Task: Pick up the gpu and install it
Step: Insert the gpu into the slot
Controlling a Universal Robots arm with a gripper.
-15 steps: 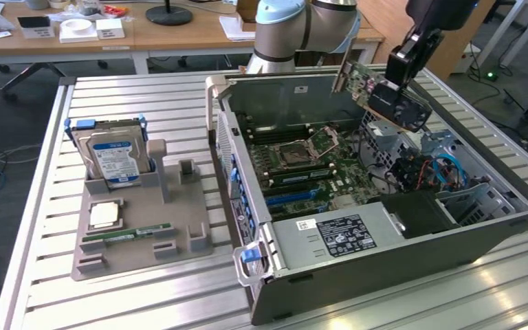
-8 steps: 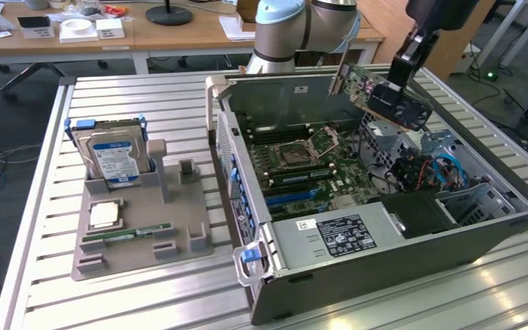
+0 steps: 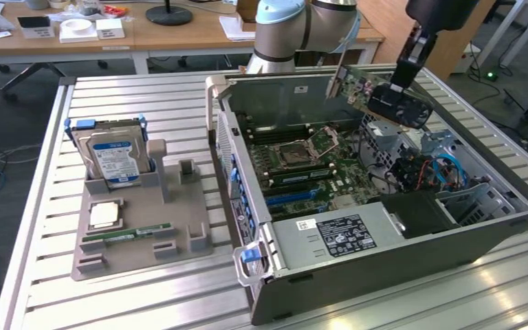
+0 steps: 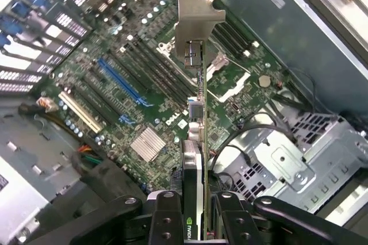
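Gripper (image 4: 198,215) clamped narrow on the gpu (image 4: 200,113), card edge-on, long axis running from the fingers out to its silver bracket (image 4: 195,20). It hangs over the open PC case (image 3: 356,254), clear of the motherboard (image 4: 149,141). Blue PCIe slot (image 4: 121,81) sits below, offset sideways, axis skewed to the card's.

Over case (image 3: 383,265), gpu (image 3: 360,86) (in pincer (image 4: 198,213)).

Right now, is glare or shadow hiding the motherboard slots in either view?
Exterior view: strong glare on the table slats, while the motherboard inside the open case is evenly lit. Wrist view: the blue slot is plainly lit, the bracket of the gpu is bright, and the gripper clamping the gpu sits in shadow.
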